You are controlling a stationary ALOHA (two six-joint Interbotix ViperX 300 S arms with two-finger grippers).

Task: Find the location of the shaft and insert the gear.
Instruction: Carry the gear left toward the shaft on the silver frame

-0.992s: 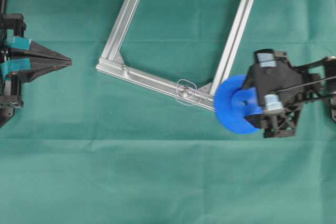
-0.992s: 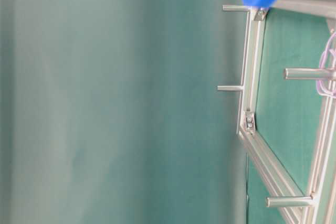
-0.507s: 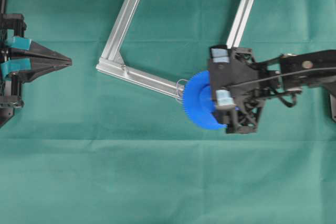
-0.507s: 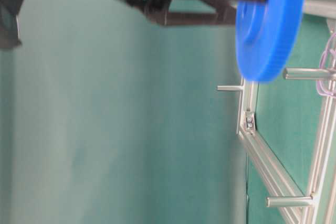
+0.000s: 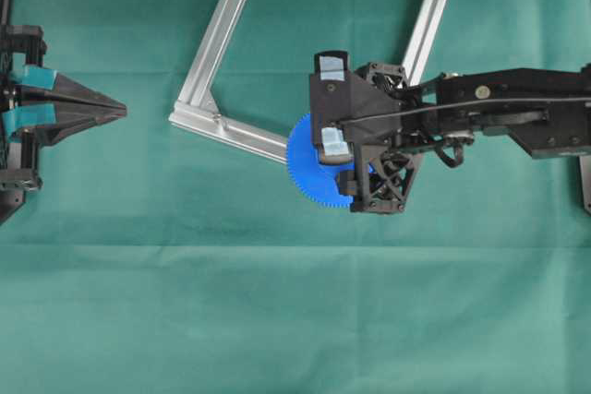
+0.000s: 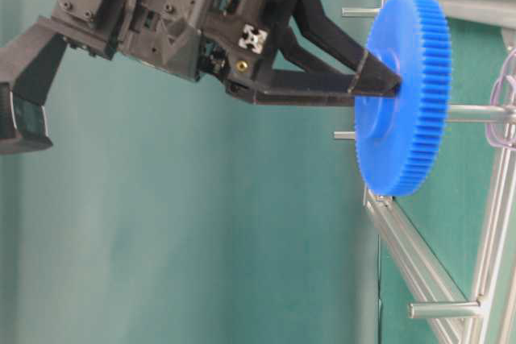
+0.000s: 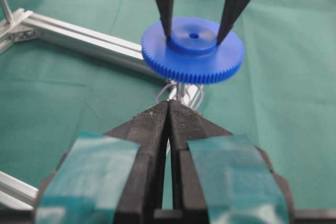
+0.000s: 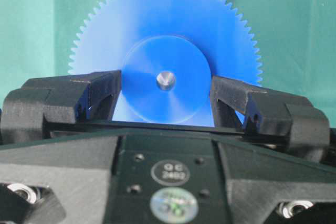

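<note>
Left gripper (image 5: 118,112): black, ridged fingers pressed together, empty, parked at the table's left edge on green cloth (image 5: 277,320). Aluminium extrusion frame (image 5: 222,25), square, lies mid-table. Blue plastic gear (image 6: 403,94), finely toothed, held level above the frame's near rail. Right gripper (image 7: 194,32): jaws wide, clamping the gear's raised hub. Silvery shaft (image 8: 166,80) tip shows in the hub hole; gear is held just over the pin.

You see a table covered with a green cloth (image 5: 277,320). A shiny metal frame (image 5: 214,43) lies flat on the cloth, and a thin looped cord (image 7: 181,94) sits by its rail.
</note>
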